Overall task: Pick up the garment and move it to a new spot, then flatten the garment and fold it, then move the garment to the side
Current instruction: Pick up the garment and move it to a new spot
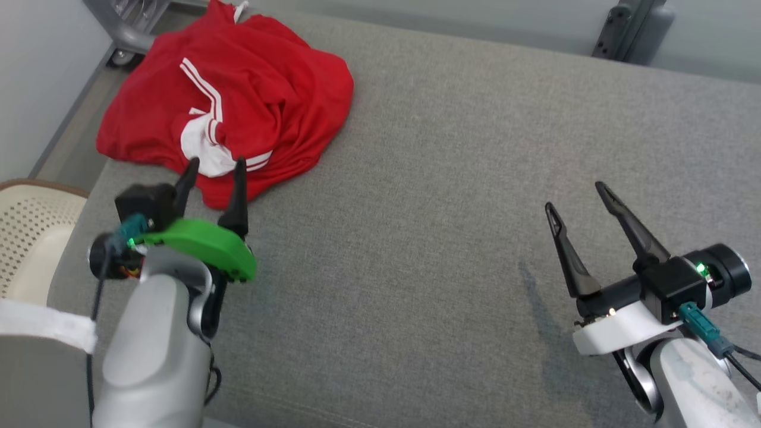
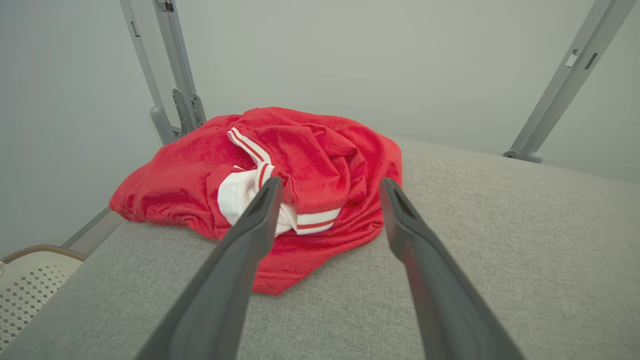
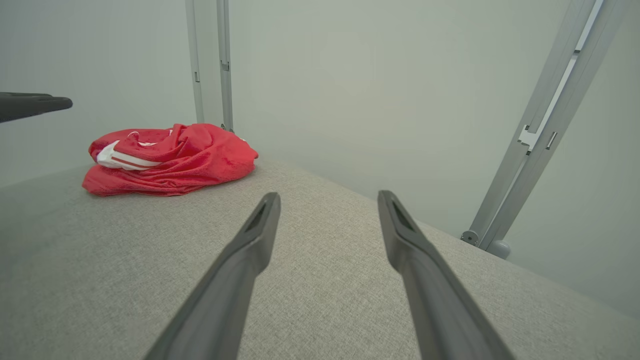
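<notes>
The garment (image 1: 238,101) is a red piece with white stripes and a white patch, lying crumpled in a heap at the far left corner of the grey padded table (image 1: 452,178). My left gripper (image 1: 215,166) hovers open just in front of the heap's near edge, nothing between its fingers. The left wrist view looks over the garment (image 2: 310,160) with the left gripper (image 2: 332,187) open before it. My right gripper (image 1: 575,196) stands open over bare fabric at the right. In the right wrist view the right gripper (image 3: 328,197) is open, with the garment (image 3: 175,157) far off to the left.
A cream perforated basket (image 1: 30,232) sits beyond the table's left edge. Grey metal frame posts (image 1: 630,30) stand behind the table at the far right, and another frame part (image 1: 128,24) at the far left. Bare grey surface spreads between the two grippers.
</notes>
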